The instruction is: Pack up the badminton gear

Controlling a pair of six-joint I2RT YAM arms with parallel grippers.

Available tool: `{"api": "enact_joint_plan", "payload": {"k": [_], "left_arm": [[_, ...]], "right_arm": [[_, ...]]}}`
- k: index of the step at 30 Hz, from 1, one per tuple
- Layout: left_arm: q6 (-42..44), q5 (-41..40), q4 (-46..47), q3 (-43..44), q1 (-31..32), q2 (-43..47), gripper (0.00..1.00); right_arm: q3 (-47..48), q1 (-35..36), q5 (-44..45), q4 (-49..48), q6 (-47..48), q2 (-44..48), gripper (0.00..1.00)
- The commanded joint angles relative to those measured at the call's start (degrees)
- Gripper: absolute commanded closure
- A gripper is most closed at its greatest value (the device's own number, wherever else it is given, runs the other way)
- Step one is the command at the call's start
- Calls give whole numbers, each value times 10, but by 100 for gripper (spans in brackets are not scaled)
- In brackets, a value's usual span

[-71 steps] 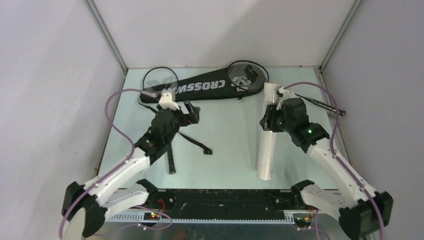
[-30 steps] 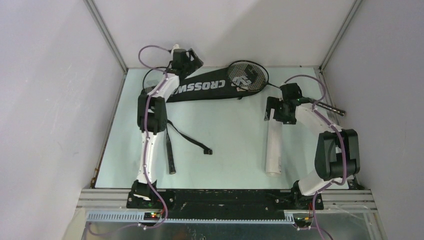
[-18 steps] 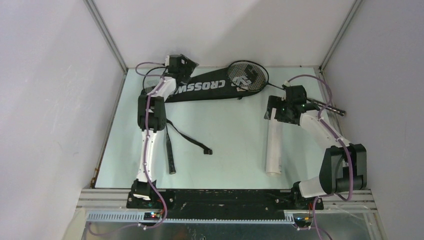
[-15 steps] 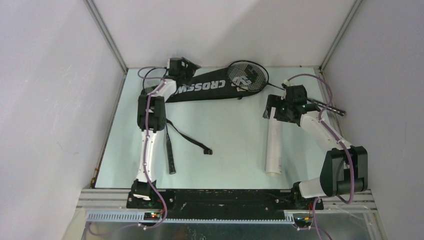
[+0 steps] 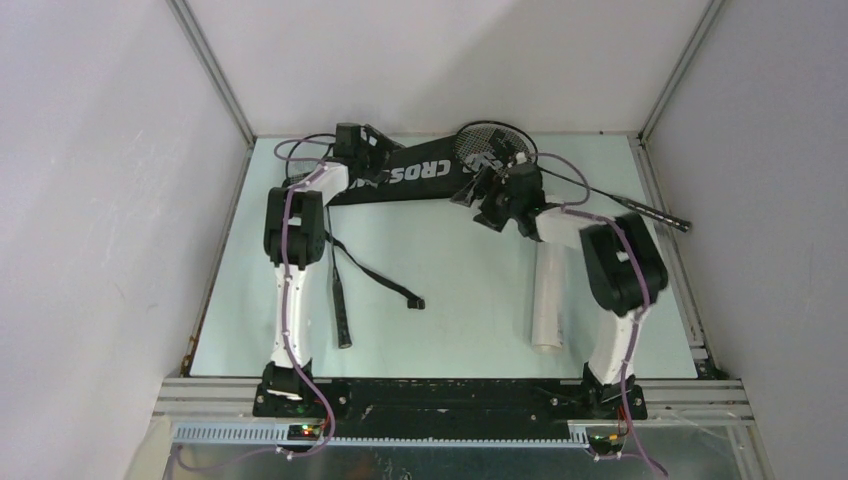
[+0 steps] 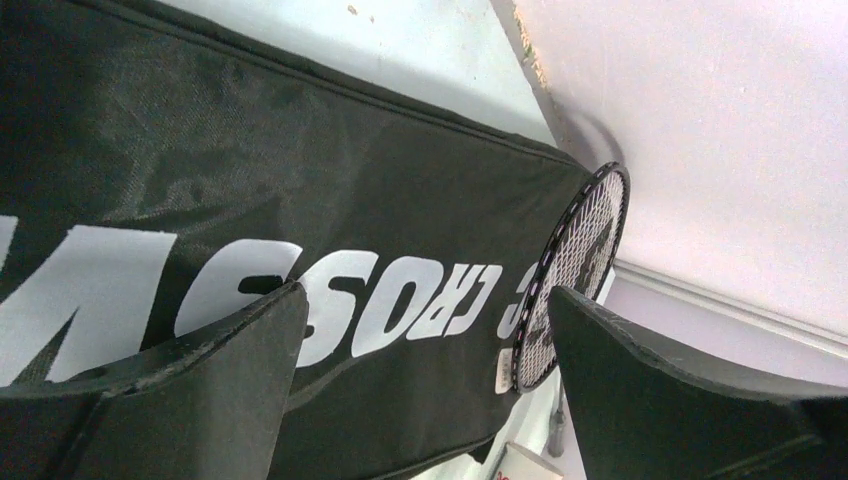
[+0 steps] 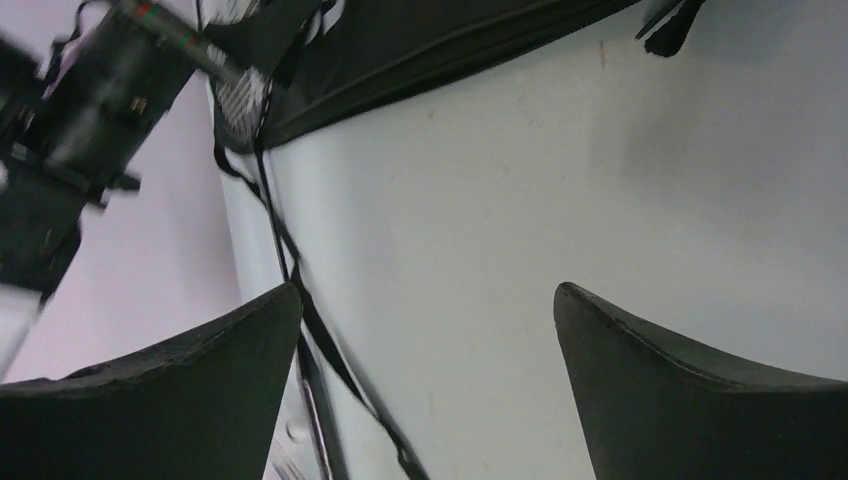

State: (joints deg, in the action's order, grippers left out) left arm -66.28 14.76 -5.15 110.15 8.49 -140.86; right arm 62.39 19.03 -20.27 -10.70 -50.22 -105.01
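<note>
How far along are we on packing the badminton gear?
Nothing looks packed: the racket lies outside the bag and the tube lies on the table. In hand: nothing; left gripper hovers open over the bag, right gripper open over the table. All gear remains to pack.

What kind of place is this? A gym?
Probably a robot test booth, not a gym: plain walls box in one small table, with two cabled robot arms bolted at its edge.

Stands with left arm (image 5: 288,262) stretched far forward from its base, left pincer (image 5: 380,152) spread wide, holding nothing. Folds right arm (image 5: 620,272) at the elbow, wrist angled inward toward far centre, right pincer (image 5: 476,190) likewise spread, empty.
</note>
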Motion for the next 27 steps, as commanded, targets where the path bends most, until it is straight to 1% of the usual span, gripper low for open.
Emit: {"api": "enact_joint_plan", "payload": {"k": [1,2,4,5,9,11,13,14,16,19,22,23,26,27], "left_arm": [[41,16,-72,-21,2,22,0],[42,17,-73,-19,2,22,0],[45,18,-76,-16,3,22,0],[49,16,-76,-15,2,22,0],[87,17,-94,-9,1,26,0],[117,14,-122,15,1,30,0],[151,3,-146,22,1,49,0],[173,-6,-156,21,1,74,0],[202,-52,-166,8,1,120,0],[233,-85,-173,-21,1,183,0],[261,-117,-169,-58,1,250,0],[270,-122,-160,-85,1,276,0],[283,-136,-140,-134,-5,319,0],[290,-139,-136,-155,-6,338,0]], "right_arm": [[79,16,41,-160,-192,-104,1],[94,18,73,-155,-195,-115,1],[139,22,105,-132,-202,-152,1],[167,21,109,-125,-209,-177,1],[233,13,109,-108,-301,-253,1],[256,12,116,-87,-325,-281,1],[257,12,124,-83,-356,-298,1],[250,12,131,-91,-367,-298,1],[210,19,152,-103,-392,-287,1],[206,32,220,-82,-393,-279,1],[234,41,235,-107,-439,-303,1],[242,44,245,-118,-446,-316,2],[286,58,301,-136,-461,-345,4],[291,60,316,-156,-461,-357,6]]}}
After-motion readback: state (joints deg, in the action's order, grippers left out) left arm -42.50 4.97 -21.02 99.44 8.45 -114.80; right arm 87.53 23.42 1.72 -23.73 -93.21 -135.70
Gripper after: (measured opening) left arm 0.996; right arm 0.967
